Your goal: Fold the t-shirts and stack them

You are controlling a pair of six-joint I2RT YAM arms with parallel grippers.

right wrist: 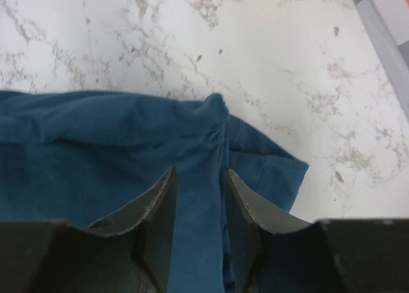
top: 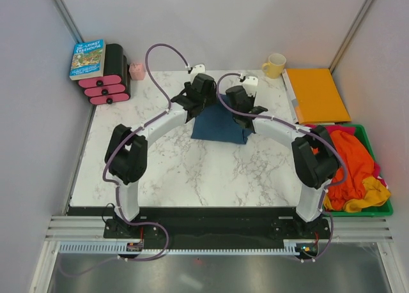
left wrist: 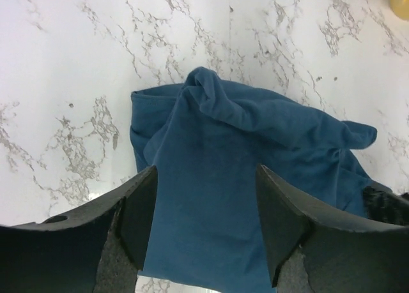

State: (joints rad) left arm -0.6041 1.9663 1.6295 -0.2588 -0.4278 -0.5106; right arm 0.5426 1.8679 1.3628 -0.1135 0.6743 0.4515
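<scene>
A dusty teal-blue t-shirt (top: 220, 128) lies partly folded and rumpled at the middle back of the marble table (top: 179, 172). My left gripper (top: 192, 101) hangs over its left end. In the left wrist view this gripper (left wrist: 206, 172) is open wide, with the shirt (left wrist: 243, 133) lying loose below its fingers. My right gripper (top: 246, 114) is over the shirt's right end. In the right wrist view it (right wrist: 200, 173) stands open by a narrower gap, a fold of the shirt (right wrist: 96, 146) running between the fingers without being pinched. Orange t-shirts (top: 354, 162) and a yellow one (top: 377, 194) are heaped at the right.
The heap sits in a green bin (top: 377, 210) at the table's right edge. A flat orange folder (top: 317, 95) and a yellow mug (top: 275, 65) are at the back right. At the back left are a book (top: 87, 59), a small black chest of pink-fronted drawers and a small pink cup (top: 137, 70).
</scene>
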